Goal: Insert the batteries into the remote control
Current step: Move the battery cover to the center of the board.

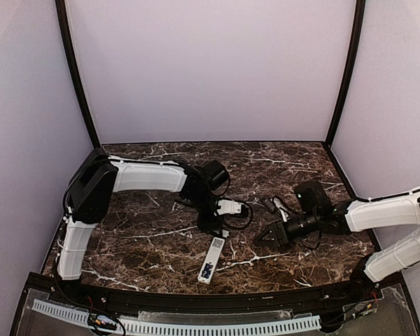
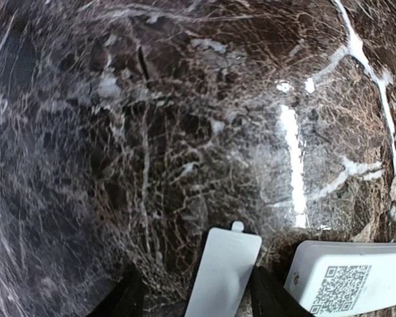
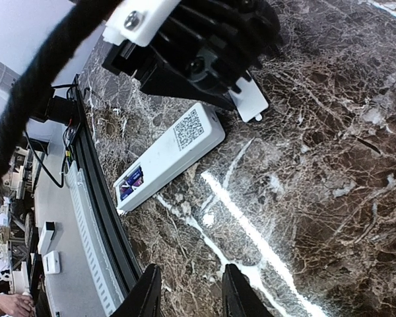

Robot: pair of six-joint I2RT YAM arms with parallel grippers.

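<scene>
Batteries in remote control recess, left gripper jaws spread around cover plate, right gripper jaws apart, empty

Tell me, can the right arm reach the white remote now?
Probably yes. The right gripper is open and empty, and nothing lies between it and the remote control. The left gripper sits at the cover plate by the remote's far end, so that end looks crowded.

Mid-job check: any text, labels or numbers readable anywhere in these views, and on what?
No readable words or numbers anywhere.
QR code, no letters: printed on the back of the remote control.
Batteries in its recess: any print too small to read.
Cover plate: blank.
</scene>
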